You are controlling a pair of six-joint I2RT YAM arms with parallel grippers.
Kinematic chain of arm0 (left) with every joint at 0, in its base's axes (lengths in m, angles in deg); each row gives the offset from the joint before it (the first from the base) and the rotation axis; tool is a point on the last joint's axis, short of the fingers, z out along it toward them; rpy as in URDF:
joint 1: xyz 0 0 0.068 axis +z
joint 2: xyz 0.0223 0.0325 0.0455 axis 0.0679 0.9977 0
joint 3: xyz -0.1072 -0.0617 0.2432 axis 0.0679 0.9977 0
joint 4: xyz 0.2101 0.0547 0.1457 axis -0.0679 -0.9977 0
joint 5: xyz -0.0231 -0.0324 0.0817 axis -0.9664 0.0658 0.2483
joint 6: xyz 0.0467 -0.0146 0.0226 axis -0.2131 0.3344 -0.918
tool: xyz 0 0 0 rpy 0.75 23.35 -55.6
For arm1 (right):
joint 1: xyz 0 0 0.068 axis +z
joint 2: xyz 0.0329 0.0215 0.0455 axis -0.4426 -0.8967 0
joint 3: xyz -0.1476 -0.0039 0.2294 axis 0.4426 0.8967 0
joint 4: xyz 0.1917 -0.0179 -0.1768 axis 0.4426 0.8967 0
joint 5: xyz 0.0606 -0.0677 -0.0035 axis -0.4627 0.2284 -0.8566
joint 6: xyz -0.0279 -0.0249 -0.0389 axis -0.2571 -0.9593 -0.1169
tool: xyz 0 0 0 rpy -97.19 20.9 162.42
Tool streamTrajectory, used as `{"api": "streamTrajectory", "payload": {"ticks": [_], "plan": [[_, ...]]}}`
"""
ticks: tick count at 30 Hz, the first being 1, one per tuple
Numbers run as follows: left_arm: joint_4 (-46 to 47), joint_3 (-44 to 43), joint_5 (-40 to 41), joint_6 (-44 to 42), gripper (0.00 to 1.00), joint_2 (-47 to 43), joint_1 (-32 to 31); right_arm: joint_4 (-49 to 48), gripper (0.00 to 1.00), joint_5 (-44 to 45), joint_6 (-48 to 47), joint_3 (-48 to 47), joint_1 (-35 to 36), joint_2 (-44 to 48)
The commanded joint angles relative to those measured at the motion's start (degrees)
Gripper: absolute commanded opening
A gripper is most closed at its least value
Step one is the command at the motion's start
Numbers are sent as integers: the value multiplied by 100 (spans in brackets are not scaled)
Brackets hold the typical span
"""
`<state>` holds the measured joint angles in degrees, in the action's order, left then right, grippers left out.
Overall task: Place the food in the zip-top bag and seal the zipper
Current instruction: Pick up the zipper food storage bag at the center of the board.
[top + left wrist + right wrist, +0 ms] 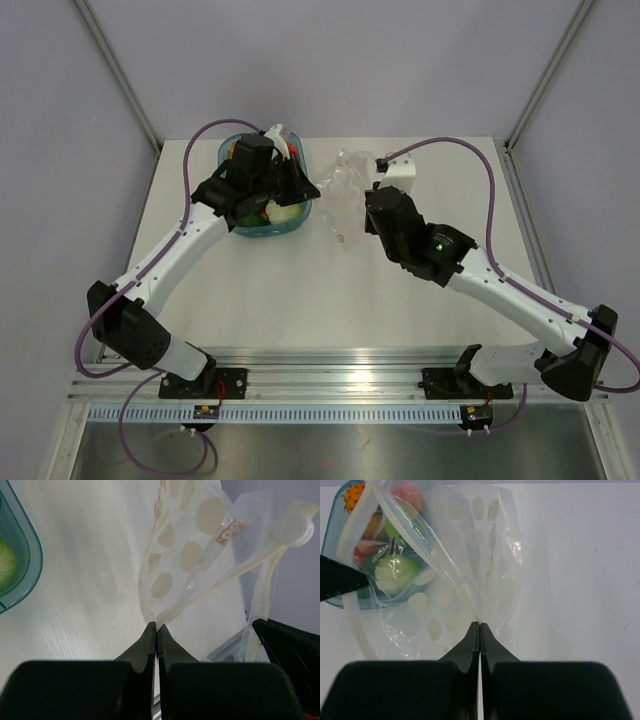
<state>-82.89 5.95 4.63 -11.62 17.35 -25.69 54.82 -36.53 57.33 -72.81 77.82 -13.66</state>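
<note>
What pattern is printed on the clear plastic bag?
Pale beige oval spots on the otherwise clear zip-top bag, showing best in the left wrist view.

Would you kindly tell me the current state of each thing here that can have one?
left gripper, shut on the zip-top bag
right gripper, shut on the zip-top bag
zip-top bag, empty, pinched by both grippers
zipper, apparently unsealed
food, in the blue tray, not bagged
</note>
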Motion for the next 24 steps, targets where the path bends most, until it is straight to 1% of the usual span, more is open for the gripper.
{"api": "streamTrajectory", "payload": {"ticks": [1, 2, 3, 4, 5, 7, 8, 10, 12, 13, 14, 16, 18, 19, 22, 24], "plan": [[-451, -547, 220, -613, 0, 177, -65, -45, 0, 322, 1264, 630, -66, 507], [-486, -644, 264, -692, 0, 221, -100, -168, 0, 252, 1546, 875, -57, 605], [-547, -880, 342, -876, 0, 282, -205, -238, 1, 173, 2149, 1339, -57, 710], [-722, -986, 360, -982, 0, 448, -284, -370, 1, 154, 2451, 1570, -66, 868], [-820, -1196, 422, -1174, 0, 555, -468, -441, 2, 67, 2881, 1990, -57, 948], [-1101, -1356, 475, -1421, 0, 940, -723, -669, 4, -117, 3156, 2431, -66, 1036], [-1180, -1426, 536, -1475, 0, 1073, -994, -731, 6, -205, 3262, 2529, -66, 1019], [-1321, -1541, 633, -1537, 0, 1328, -1233, -609, 8, -259, 3368, 2583, -66, 914], [-1252, -1454, 738, -1493, 0, 1522, -1471, -460, 10, -285, 3377, 2583, -66, 870], [-1173, -1392, 704, -1467, 0, 1540, -1497, -441, 13, -311, 3386, 2626, -57, 895], [-1103, -1331, 608, -1432, 0, 1540, -1524, -450, 18, -338, 3308, 2653, -66, 931], [-988, -1217, 554, -1422, 0, 1496, -1524, -371, 33, -285, 3298, 2671, -66, 1044], [-935, -1155, 554, -1466, 0, 1408, -1524, -318, 40, -206, 3211, 2697, -84, 1124], [-944, -1111, 519, -1510, 0, 1382, -1524, -327, 46, -267, 3158, 2697, -110, 1150], [-935, -1058, 431, -1554, 0, 1259, -1524, -283, 54, -434, 3008, 2618, -259, 1037], [-900, -997, 378, -1554, 0, 1172, -1515, -327, 55, -548, 2912, 2600, -329, 949]]}}
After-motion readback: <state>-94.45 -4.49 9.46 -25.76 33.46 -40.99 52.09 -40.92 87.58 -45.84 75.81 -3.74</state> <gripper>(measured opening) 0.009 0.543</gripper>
